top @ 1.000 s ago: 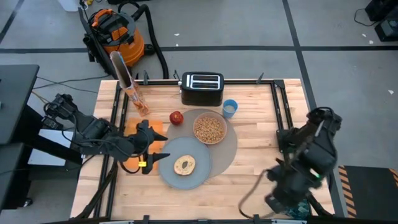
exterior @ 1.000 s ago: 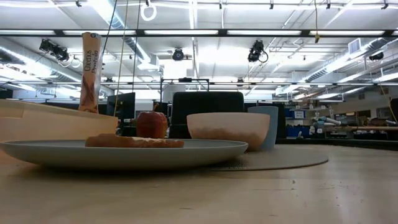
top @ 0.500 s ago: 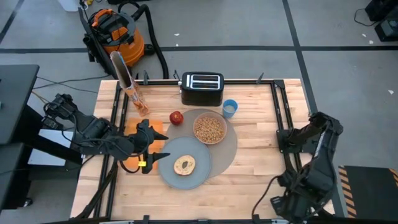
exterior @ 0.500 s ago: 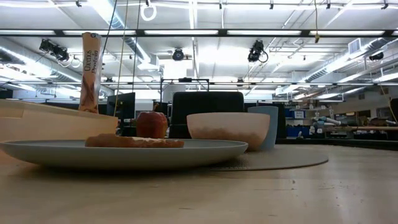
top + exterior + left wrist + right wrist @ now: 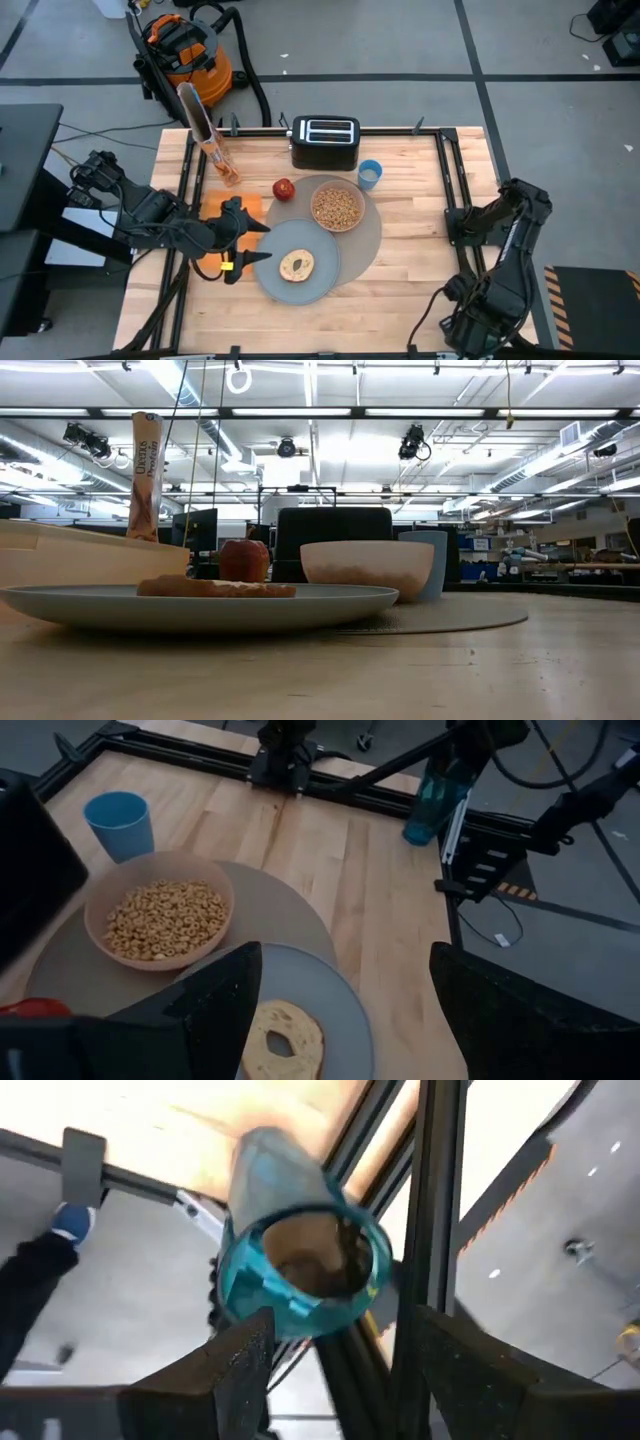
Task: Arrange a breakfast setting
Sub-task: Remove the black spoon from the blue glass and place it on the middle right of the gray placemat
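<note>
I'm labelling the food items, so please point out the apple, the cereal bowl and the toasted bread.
red apple (image 5: 284, 188), high view, on its top.
pale pink bowl (image 5: 337, 207), high view, on the cereal filling it.
round toasted bread (image 5: 297, 265), high view, on its crust beside the centre hole.

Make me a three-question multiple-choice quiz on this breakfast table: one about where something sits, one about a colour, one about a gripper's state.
1. Where does the round toasted bread lie?
A. on the grey-blue plate
B. in the pale pink bowl
C. on the black toaster

2. What colour is the small cup beside the toaster?
A. red
B. blue
C. yellow

3. How are the left gripper fingers?
A. shut on the spoon
B. shut on the apple
C. open, holding nothing

Answers: 1 A, the high view shows the bread on the plate. 2 B, the cup is blue in the high and left wrist views. 3 C, the left wrist view shows its fingers spread with nothing between them.
</note>
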### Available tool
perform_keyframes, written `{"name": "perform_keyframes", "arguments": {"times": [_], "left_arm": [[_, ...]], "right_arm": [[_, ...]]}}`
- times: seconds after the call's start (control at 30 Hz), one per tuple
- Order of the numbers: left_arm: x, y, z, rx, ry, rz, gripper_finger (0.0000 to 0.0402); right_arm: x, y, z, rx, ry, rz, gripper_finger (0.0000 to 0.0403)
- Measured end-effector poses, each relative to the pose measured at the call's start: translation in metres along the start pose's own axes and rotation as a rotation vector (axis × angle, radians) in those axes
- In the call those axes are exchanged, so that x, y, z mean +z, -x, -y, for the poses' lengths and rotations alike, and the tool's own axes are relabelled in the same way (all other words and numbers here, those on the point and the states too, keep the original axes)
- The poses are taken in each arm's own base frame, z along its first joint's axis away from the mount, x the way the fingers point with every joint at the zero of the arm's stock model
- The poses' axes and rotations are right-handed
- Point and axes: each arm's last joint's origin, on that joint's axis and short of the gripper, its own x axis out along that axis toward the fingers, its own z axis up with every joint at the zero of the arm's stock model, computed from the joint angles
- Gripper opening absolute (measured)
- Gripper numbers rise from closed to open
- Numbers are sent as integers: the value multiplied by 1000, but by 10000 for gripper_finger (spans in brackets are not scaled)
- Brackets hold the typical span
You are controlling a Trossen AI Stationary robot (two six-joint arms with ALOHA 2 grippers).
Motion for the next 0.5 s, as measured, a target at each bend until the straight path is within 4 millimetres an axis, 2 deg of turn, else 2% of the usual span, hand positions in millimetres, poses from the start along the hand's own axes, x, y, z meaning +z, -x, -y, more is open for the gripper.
{"name": "perform_keyframes", "arguments": {"times": [0.27,0.5], "left_arm": [[2,0,1,-14,37,13,298],[3,2,6,-49,51,38,298]], "right_arm": [[14,-18,1,-24,73,2,291],[23,-25,9,82,56,-59,310]]}}
